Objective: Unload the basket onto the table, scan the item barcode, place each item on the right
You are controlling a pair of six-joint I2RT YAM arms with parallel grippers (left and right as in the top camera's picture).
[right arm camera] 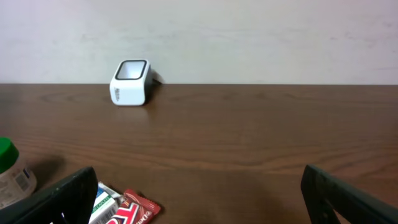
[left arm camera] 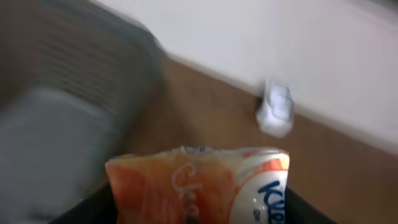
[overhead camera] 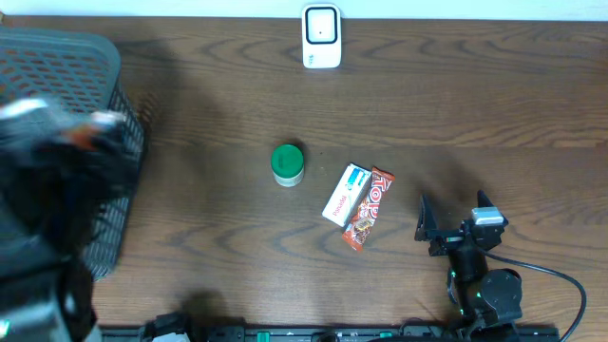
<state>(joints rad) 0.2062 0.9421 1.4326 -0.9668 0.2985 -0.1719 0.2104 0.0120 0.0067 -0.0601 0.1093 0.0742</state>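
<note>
– Left claw (left arm camera: 196, 218) pinches orange-and-white packet (left arm camera: 199, 180), up by the basket (overhead camera: 57, 66) at the table's (overhead camera: 475, 95) left edge; my view is blurred.
– Right claw (overhead camera: 452, 217)?
– I see it spread wide, empty, near the front edge. Scanner (overhead camera: 321, 36) stands mid far edge.

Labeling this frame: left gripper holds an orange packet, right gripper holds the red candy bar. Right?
No. The right gripper is open and empty; the overhead view shows the red candy bar lying on the table. The left gripper does hold the orange packet.
</note>
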